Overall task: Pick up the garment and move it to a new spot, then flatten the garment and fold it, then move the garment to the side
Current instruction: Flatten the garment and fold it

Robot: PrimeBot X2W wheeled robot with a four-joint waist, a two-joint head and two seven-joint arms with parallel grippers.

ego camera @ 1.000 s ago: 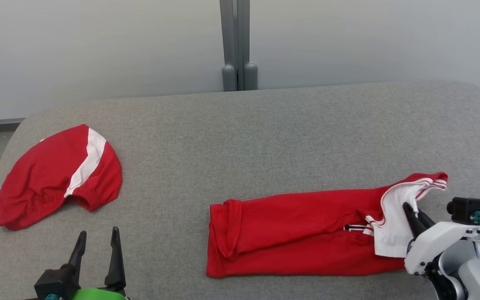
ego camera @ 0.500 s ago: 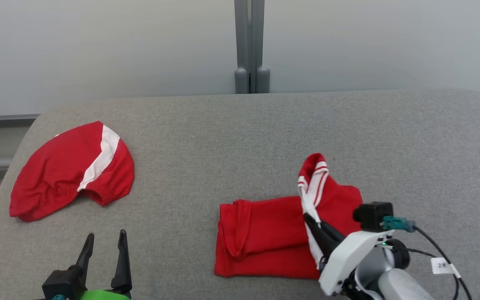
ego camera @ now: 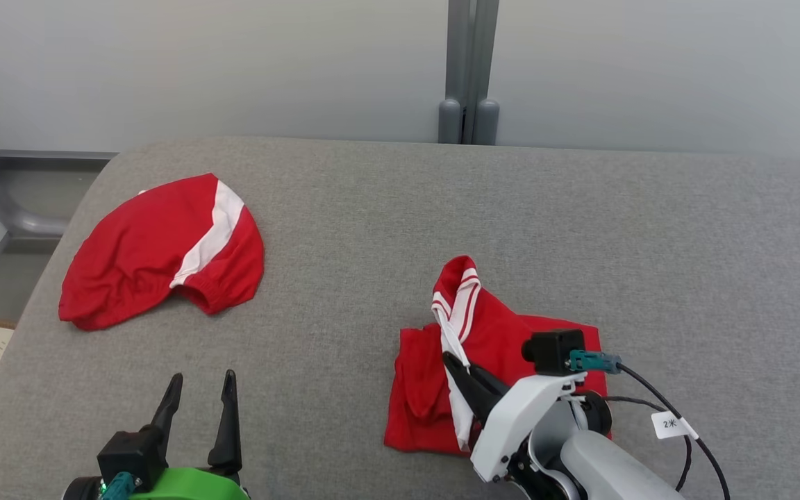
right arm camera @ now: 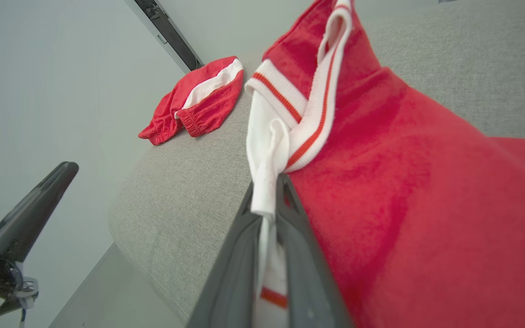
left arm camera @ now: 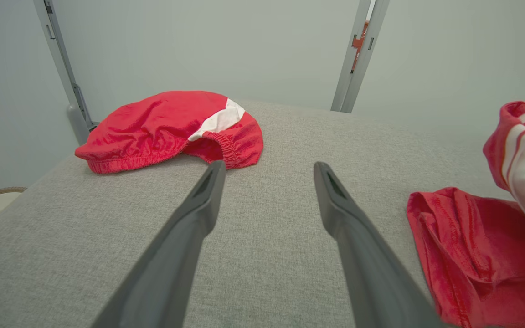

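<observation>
— On the near right part of the grey fabric-covered table [ego camera: 372, 208], what lies there?

— The red cloth garment with white ribbed trim [ego camera: 511, 333]. Its lower layer rests flat on the fabric. The trimmed end, striped in red, is doubled back over that layer and raised off it.

— What holds that end up?

— The right gripper [ego camera: 450, 357]. Its two long dark fingers are pressed together on a strip of the white trim. From the right wrist you can see the white cloth squeezed between them at the right gripper [right arm camera: 267, 191], while the red garment [right arm camera: 404, 182] drapes away to one side.

— And the other arm?

— The left gripper [ego camera: 203, 378] sits at the near left edge, well apart from the garment. Its fingers are spread wide with nothing between them. From its own wrist, the left gripper [left arm camera: 269, 166] frames bare grey fabric, and the garment [left arm camera: 472, 246] lies off to that view's right.

— Anything else on the table?

— A red dome-shaped cloth with a white stripe and a gathered elastic hem [ego camera: 164, 250] lies at the far left, apart from both arms. The left wrist view shows it [left arm camera: 162, 123] past the fingertips.

— Beyond the table?

— A grey upright post [ego camera: 469, 69] stands against a pale wall.
</observation>
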